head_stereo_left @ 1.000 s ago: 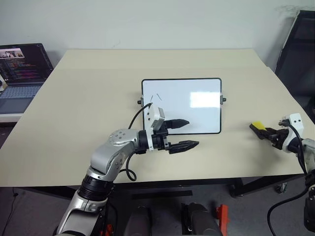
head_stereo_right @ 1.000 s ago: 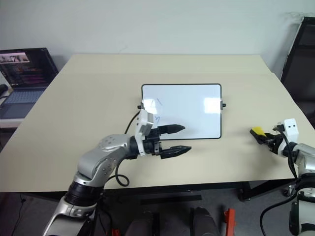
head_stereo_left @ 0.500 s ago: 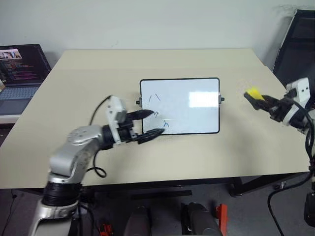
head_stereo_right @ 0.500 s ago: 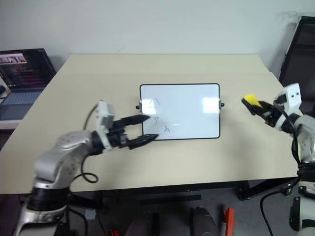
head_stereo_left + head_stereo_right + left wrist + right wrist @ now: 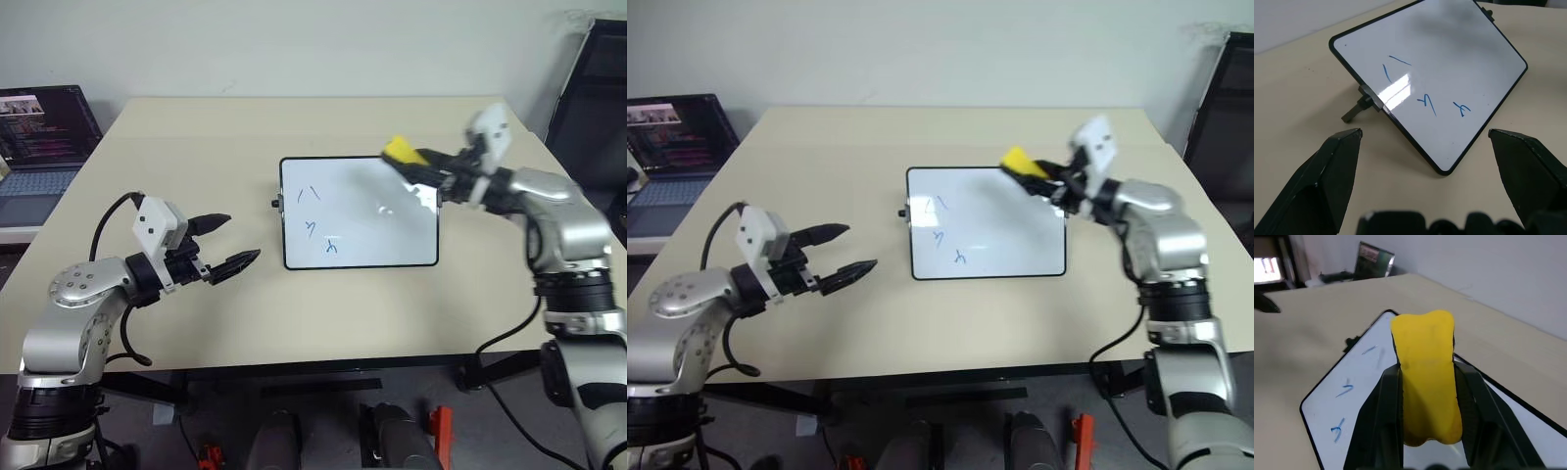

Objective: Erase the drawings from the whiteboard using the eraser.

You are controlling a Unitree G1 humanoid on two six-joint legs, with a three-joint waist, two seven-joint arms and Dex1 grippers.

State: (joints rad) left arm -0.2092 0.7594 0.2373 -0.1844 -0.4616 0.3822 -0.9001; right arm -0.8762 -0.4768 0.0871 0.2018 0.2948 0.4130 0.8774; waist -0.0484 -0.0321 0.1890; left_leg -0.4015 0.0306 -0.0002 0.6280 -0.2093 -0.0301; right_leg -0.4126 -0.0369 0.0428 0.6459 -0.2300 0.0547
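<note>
Whiteboard [image 5: 372, 220], unreadable blue drawings [image 5: 318, 220], eraser [image 5: 398, 150] in right fingers [image 5: 1382, 401]

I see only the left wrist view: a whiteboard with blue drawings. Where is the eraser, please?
Observer: The yellow eraser is in the right gripper, shut on it, above the far edge of the whiteboard.
Operator: Is it on the drawings?
Observer: No. The drawings are on the board's left half; the eraser is nearer its middle.
Operator: Is something else near the table?
Observer: An open laptop sits beyond its left edge.
</note>
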